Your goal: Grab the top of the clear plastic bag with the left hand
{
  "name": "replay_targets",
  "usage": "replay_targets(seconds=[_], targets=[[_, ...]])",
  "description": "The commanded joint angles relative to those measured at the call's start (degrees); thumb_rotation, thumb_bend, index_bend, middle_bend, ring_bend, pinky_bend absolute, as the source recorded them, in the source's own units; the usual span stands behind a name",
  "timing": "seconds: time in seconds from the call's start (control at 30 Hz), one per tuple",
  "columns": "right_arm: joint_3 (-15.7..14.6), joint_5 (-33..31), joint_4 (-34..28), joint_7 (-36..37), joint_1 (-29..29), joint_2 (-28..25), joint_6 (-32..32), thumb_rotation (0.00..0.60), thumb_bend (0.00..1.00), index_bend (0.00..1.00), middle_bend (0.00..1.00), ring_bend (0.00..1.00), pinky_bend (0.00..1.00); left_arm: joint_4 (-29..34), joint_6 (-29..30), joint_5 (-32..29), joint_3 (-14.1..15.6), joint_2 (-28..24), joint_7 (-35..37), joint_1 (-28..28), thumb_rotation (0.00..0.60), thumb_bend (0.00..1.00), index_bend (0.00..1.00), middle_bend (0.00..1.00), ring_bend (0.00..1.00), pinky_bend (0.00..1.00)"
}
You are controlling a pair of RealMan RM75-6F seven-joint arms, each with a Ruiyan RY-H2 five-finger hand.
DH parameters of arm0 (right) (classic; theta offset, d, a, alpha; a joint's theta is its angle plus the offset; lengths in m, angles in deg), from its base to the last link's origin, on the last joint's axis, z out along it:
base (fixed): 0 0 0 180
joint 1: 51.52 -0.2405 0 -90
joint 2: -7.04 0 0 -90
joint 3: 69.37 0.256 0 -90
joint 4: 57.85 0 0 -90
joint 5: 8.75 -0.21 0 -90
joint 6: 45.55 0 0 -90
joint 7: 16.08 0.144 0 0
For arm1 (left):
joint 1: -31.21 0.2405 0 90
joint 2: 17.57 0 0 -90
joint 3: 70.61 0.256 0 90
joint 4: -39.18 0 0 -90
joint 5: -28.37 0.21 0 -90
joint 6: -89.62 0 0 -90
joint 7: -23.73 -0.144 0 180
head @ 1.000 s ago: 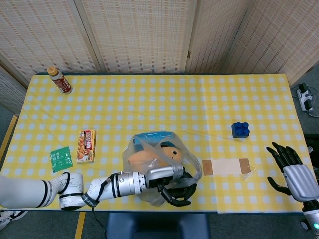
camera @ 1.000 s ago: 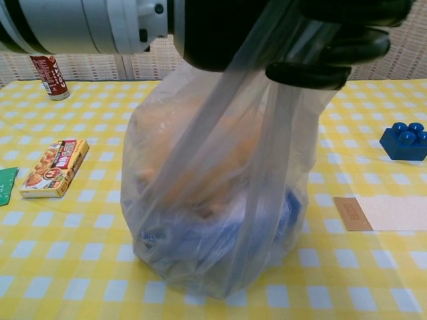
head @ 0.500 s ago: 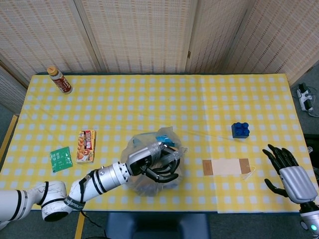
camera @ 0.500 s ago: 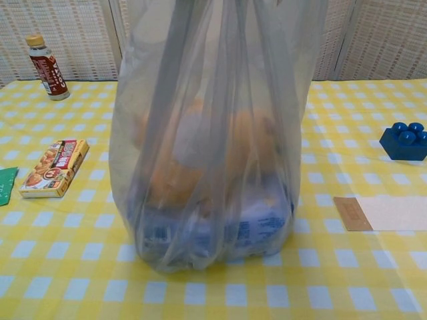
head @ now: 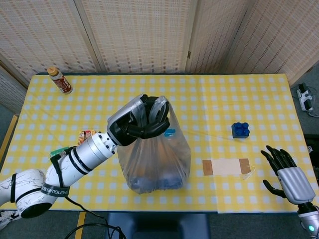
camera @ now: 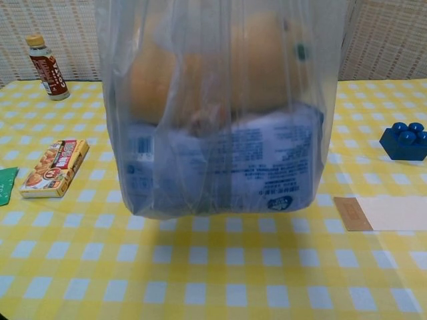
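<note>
Nothing here reads clearly from where I stand. The blue-and-white packet (camera: pixel 227 170) inside the clear plastic bag (camera: pixel 220 80) carries printed lines too blurred to read, as are the bottle (camera: pixel 45 60) label and snack box (camera: pixel 57 167) lettering.

We're looking at what seems a lab or demo space rigged for robot trials, not a real home. We're seeing a table (head: pixel 149 94) w/ a yellow checked cloth, and behind it pale woven folding screens (head: pixel 139 35) are standing as a backdrop, hiding the rest of the room. At the right edge a power strip w/ plugs (head: pixel 305 97) is lying on a grey floor, and yellow tape (head: pixel 9 137) is running along the floor at left. Odd props are sitting well apart on the cloth: a small bottle (head: pixel 59 80), a snack box (camera: pixel 55 167), a blue toy block (head: pixel 240 130), a green packet (camera: pixel 5 185).
</note>
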Motion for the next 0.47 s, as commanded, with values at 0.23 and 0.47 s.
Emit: replay_targets(seconds=[0.23,0.47], targets=[[0.25,-0.6,0.35,1.16,0.47,-0.41,-0.69,0.6,0.36,0.0,0.0,0.0,0.0,1.43,-4.36,-8.48,-8.62,-3.03,-7.05,1.04,0.6,0.74,0.84,1.0,0.88,1.0],[0.14,0.52,0.29,2.04,0.47,-0.74,-1.45,0.6,0.36,0.0,0.0,0.0,0.0,1.64,-5.41,-10.25,-9.74,-0.23,-12.34,2.46,0.6,0.74,0.84,1.0,0.88,1.0]])
